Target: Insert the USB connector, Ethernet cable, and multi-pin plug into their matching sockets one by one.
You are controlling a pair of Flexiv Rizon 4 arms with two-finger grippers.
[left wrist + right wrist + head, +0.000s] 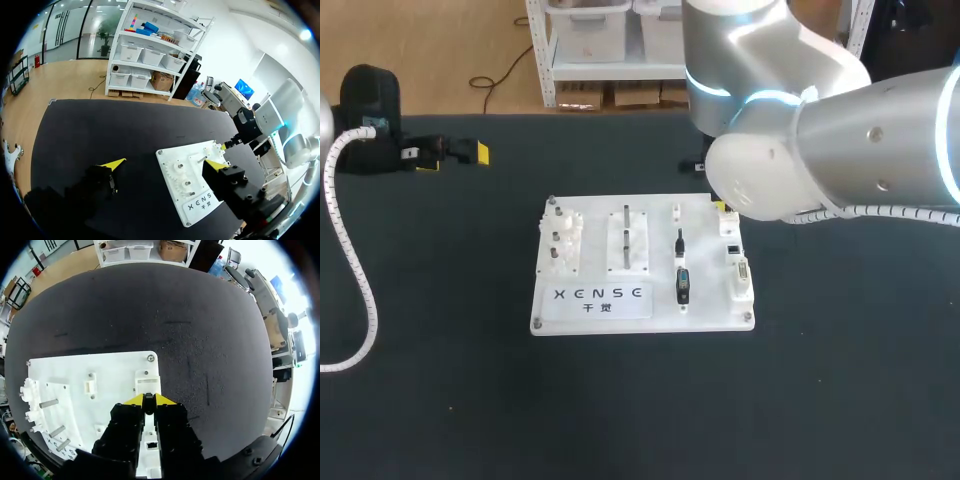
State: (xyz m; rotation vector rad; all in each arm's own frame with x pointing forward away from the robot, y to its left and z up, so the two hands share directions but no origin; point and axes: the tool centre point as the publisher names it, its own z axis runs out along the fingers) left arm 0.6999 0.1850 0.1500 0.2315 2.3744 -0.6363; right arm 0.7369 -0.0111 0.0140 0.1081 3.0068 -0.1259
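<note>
A white socket board (590, 300) lies in the middle of the black table. My right gripper (148, 400) hangs over the board's far right corner, its yellow tips close together and shut on a small black connector (148, 406) just above a white socket block (147, 382). In the head view the right arm hides most of that gripper (720, 208). A black plug (682, 285) and a grey multi-pin part (742, 270) sit on the board's right side. My left gripper (450, 152) stands open at the far left of the table, with nothing between its fingers (112, 164).
Gears and upright pegs (560, 240) occupy the board's left half, with a white bracket (628, 240) in its middle. A white coiled cable (350, 250) hangs from the left arm along the table's left side. Black tabletop surrounds the board.
</note>
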